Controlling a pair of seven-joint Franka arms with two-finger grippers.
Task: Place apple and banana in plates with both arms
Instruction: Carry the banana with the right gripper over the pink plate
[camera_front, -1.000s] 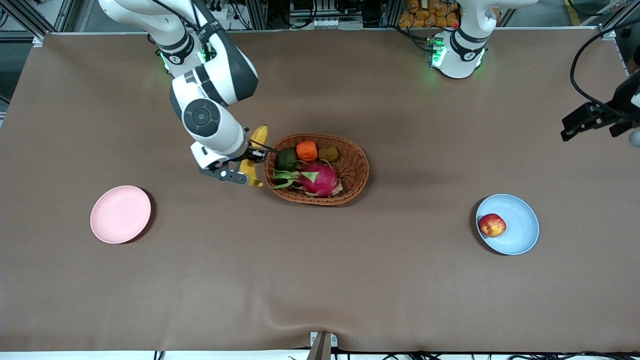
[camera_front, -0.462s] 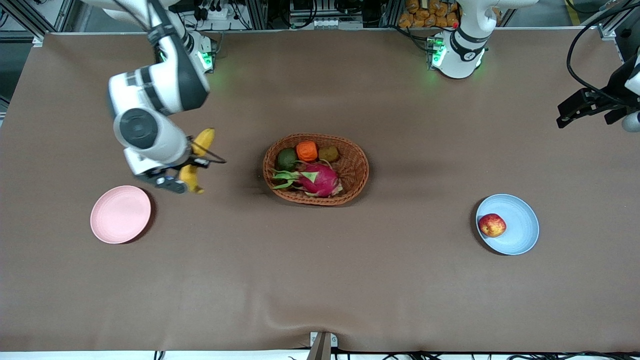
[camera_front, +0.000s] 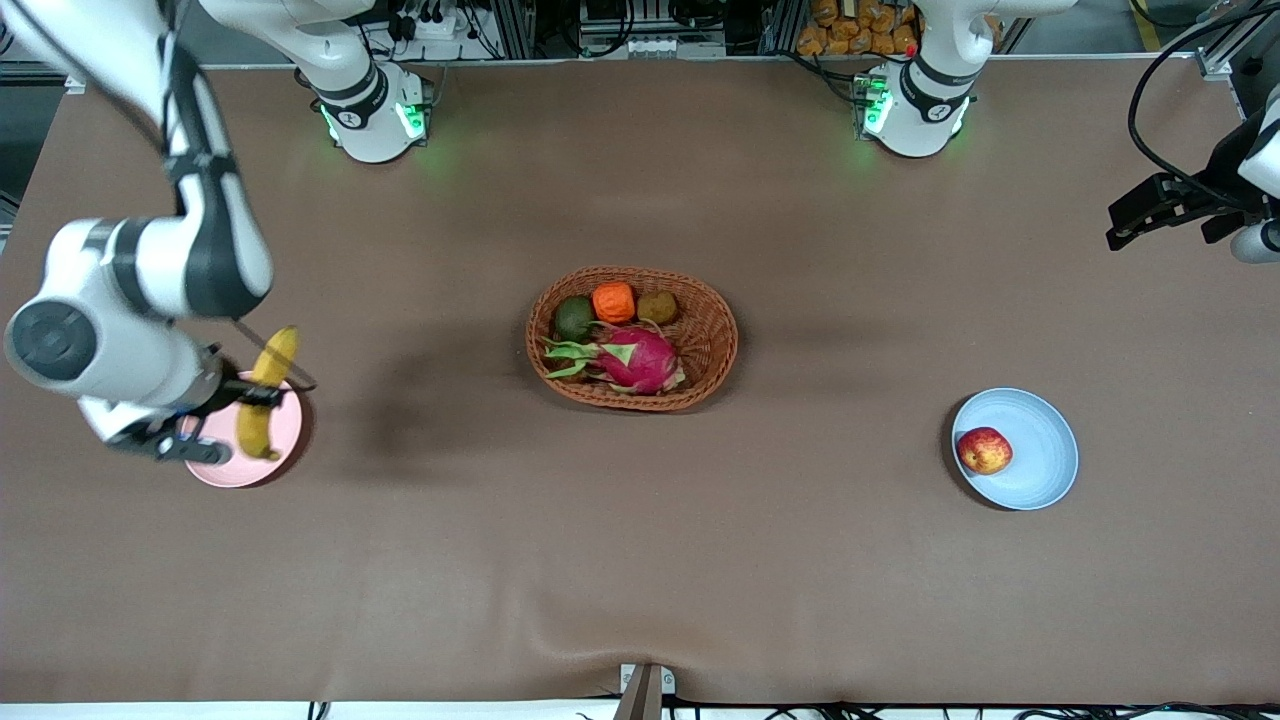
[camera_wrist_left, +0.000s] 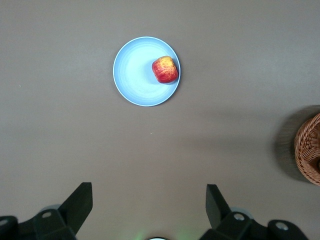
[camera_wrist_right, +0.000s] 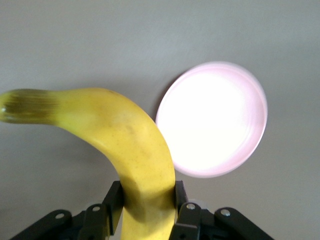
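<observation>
My right gripper (camera_front: 255, 398) is shut on the yellow banana (camera_front: 262, 395) and holds it in the air over the edge of the pale pink plate (camera_front: 285, 440). In the right wrist view the banana (camera_wrist_right: 125, 145) sits between my fingers and the pink plate (camera_wrist_right: 212, 120) lies below it. The red apple (camera_front: 984, 450) rests in the light blue plate (camera_front: 1040, 450) at the left arm's end of the table. My left gripper (camera_front: 1150, 210) is open, empty and raised high at that end; its wrist view shows the apple (camera_wrist_left: 165, 69) in the blue plate (camera_wrist_left: 135, 75).
A brown wicker basket (camera_front: 715, 330) at the table's middle holds a magenta dragon fruit (camera_front: 640, 358), an orange ribbed fruit (camera_front: 614, 301) and two dark fruits. Its rim (camera_wrist_left: 307, 150) shows in the left wrist view.
My right gripper has carried the banana from beside the basket to over the pink plate. The left gripper has drifted slightly at the same height at the table's edge.
</observation>
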